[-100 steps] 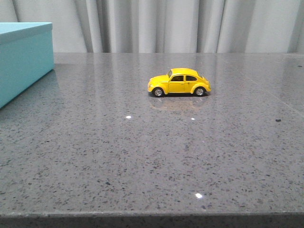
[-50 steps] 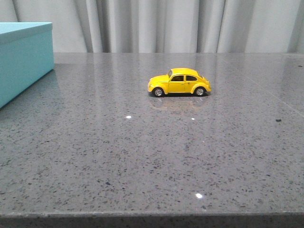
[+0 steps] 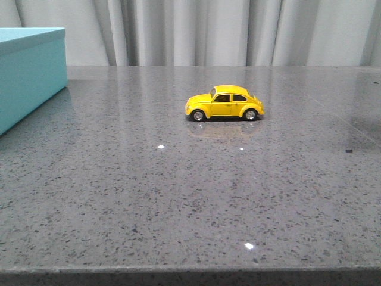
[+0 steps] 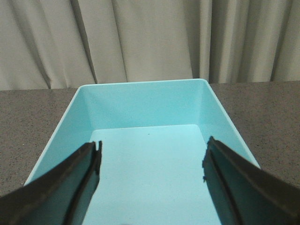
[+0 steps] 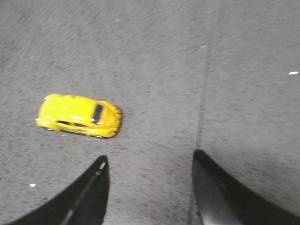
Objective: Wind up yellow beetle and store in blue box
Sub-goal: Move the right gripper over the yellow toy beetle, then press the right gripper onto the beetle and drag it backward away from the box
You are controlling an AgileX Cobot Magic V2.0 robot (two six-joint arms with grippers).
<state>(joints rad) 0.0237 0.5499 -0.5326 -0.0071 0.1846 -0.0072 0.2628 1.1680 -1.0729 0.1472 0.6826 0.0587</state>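
The yellow beetle (image 3: 225, 103) stands on its wheels near the middle of the grey table, side-on, nose to the left. The blue box (image 3: 27, 74) stands at the far left, cut off by the frame edge. Neither gripper shows in the front view. In the left wrist view the left gripper (image 4: 152, 150) is open and empty over the inside of the box (image 4: 145, 103), which holds nothing. In the right wrist view the right gripper (image 5: 150, 159) is open and empty above the table, and the beetle (image 5: 78, 116) lies beyond its one finger, apart from it.
The speckled grey stone table (image 3: 190, 190) has a seam line on its right part (image 5: 202, 103). A grey curtain (image 3: 214, 30) hangs behind the table. The table's front edge runs along the bottom of the front view.
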